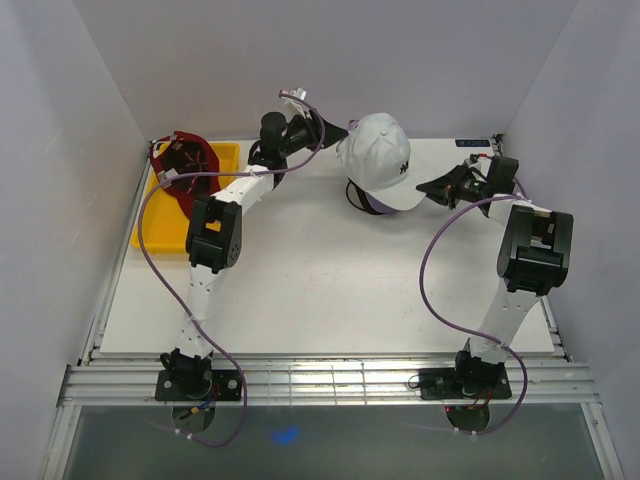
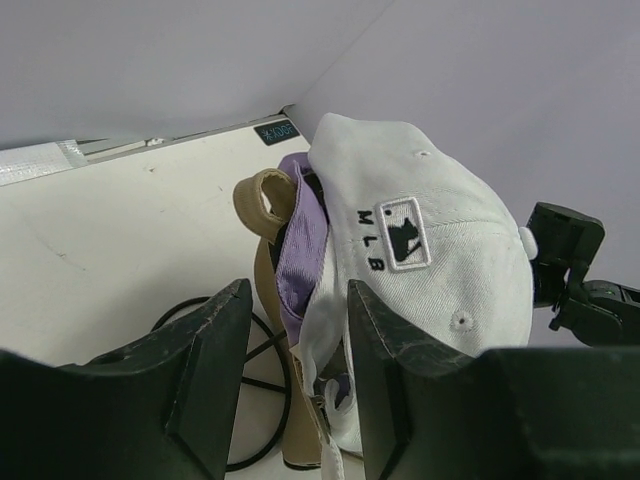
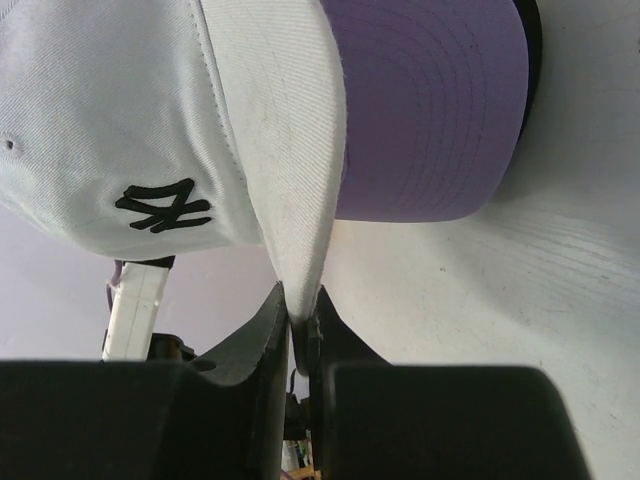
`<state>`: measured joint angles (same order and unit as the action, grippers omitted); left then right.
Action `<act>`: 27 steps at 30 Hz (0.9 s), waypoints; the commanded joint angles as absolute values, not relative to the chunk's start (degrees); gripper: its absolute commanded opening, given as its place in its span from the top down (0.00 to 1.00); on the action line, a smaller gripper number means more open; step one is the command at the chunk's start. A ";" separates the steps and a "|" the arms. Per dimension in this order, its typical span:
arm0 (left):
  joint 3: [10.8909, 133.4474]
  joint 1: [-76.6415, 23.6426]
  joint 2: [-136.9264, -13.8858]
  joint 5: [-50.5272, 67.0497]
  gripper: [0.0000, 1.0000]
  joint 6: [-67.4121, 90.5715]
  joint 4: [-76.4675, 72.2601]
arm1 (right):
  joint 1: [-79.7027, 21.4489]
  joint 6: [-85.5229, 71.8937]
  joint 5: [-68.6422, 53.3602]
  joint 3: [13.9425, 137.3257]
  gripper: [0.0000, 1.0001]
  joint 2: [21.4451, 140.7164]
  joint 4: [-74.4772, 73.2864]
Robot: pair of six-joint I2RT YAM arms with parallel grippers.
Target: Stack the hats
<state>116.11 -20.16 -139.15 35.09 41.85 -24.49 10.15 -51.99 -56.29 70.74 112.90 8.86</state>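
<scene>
Plainly, "MLB" on white hat (image 2: 440, 190) in right claw (image 3: 298, 322).

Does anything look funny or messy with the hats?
Yes. The dark red cap lies opening-up in the yellow tray, away from the others. The white cap hangs tilted over the lavender cap, its brim pinched by the right gripper.

a yellow tray (image 1: 158, 232) sits at the far left of the white table (image 1: 320, 290)
</scene>
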 commanded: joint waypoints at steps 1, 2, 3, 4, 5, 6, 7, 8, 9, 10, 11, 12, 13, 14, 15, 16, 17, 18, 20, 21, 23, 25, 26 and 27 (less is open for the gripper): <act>118.13 -20.65 -138.60 37.09 0.47 42.89 -27.77 | 10.20 -48.16 -49.48 70.05 0.92 115.40 0.79; 117.60 -20.65 -138.26 36.74 0.47 42.98 -28.47 | 10.20 -48.08 -49.48 70.05 0.92 115.40 0.79; 116.90 -20.65 -137.73 36.04 0.47 42.80 -28.74 | 10.20 -48.08 -49.48 70.05 0.92 115.40 0.79; 114.72 -20.65 -137.03 34.12 0.47 42.63 -29.18 | 10.20 -48.08 -49.48 70.05 0.92 115.40 0.79; 113.48 -20.57 -135.37 33.14 0.47 42.02 -30.40 | 10.20 -48.08 -49.48 70.05 0.92 115.40 0.70; 112.42 -20.57 -134.74 32.61 0.46 41.84 -31.11 | 10.20 -47.99 -49.48 70.22 0.92 115.40 0.62; 111.28 -20.39 -134.30 32.09 0.46 41.84 -31.46 | 10.20 -47.73 -49.40 70.49 0.92 115.49 0.44; 111.18 -20.13 -133.86 32.17 0.46 42.18 -32.33 | 10.20 -47.55 -49.39 70.66 0.92 115.66 0.27; 111.27 -20.04 -133.60 32.34 0.46 42.45 -32.60 | 10.20 -47.46 -49.39 70.75 0.92 115.75 0.09; 111.97 -19.95 -133.68 32.69 0.46 42.63 -32.87 | 10.20 -47.46 -49.39 71.01 0.92 115.84 0.09; 112.41 -19.86 -133.77 33.22 0.46 42.63 -32.96 | 10.20 -47.46 -49.31 71.02 0.92 115.84 0.09; 112.85 -19.86 -134.03 33.48 0.46 42.63 -32.96 | 10.20 -47.46 -49.31 71.02 0.92 115.93 0.09; 113.11 -19.86 -134.03 33.66 0.46 42.63 -33.13 | 10.11 -47.46 -49.31 71.02 0.92 116.01 0.09; 113.20 -19.86 -134.12 33.92 0.46 42.63 -33.74 | 10.19 -47.37 -49.39 71.10 0.92 115.93 0.09; 112.86 -19.86 -134.03 33.75 0.46 42.71 -34.01 | 10.20 -47.29 -49.39 71.10 0.92 115.93 0.09; 112.33 -19.86 -133.51 33.31 0.46 42.71 -34.36 | 10.20 -47.29 -49.39 71.10 0.92 115.93 0.09; 111.02 -19.86 -133.07 32.88 0.46 42.71 -35.76 | 10.20 -47.29 -49.39 71.10 0.92 115.93 0.09; 110.92 -19.86 -133.07 32.87 0.46 42.98 -36.03 | 10.20 -47.20 -49.39 71.19 0.92 116.01 0.09; 111.01 -19.78 -132.98 33.05 0.46 43.07 -36.56 | 10.19 -47.11 -49.39 71.28 0.92 116.02 0.09; 110.57 -19.69 -132.63 33.05 0.46 43.24 -37.08 | 10.20 -47.11 -49.39 71.45 0.92 116.10 0.09; 109.78 -19.69 -132.28 32.70 0.46 43.42 -38.40 | 10.20 -47.02 -49.39 71.63 0.92 116.10 0.09; 110.74 -19.69 -132.62 33.74 0.46 44.11 -38.93 | 10.20 -46.76 -49.39 71.89 0.92 116.19 -1.84; 111.53 -19.69 -133.50 34.27 0.46 44.47 -39.28 | 10.20 -46.67 -49.31 71.89 0.92 116.19 -1.93; 113.01 -19.69 -134.03 34.80 0.46 44.91 -39.29 | 10.20 -46.67 -49.31 71.89 0.92 116.19 -1.93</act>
